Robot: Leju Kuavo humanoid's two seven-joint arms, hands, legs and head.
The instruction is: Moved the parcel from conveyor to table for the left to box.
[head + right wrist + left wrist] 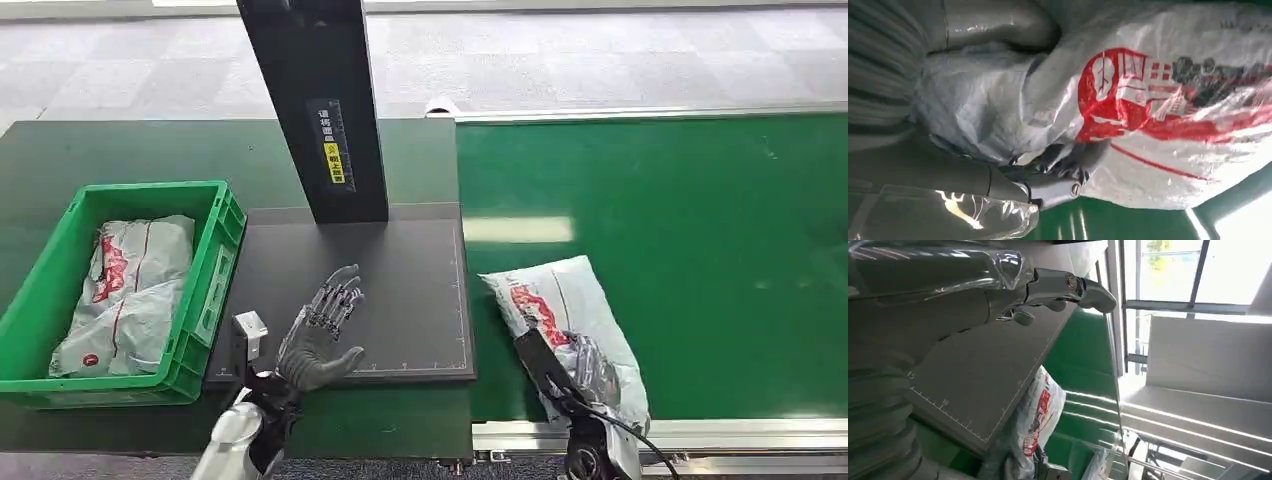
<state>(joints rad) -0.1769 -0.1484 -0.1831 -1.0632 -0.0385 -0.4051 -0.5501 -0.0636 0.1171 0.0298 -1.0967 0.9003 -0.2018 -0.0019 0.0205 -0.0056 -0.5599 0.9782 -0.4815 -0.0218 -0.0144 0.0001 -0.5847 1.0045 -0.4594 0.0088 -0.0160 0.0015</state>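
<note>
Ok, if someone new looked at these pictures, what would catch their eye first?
Probably the white plastic parcel with red print lying on the bright green conveyor belt, with the right hand gripping its near end. Next, the green plastic crate on the left, holding a similar parcel, and the left hand hovering open over the dark grey mat.

Ruler marks "15" and "10" run along the grey mat (973,375); the post (320,110) has a yellow-and-white sticker, and the parcel (1158,100) red print, both unreadable.
</note>
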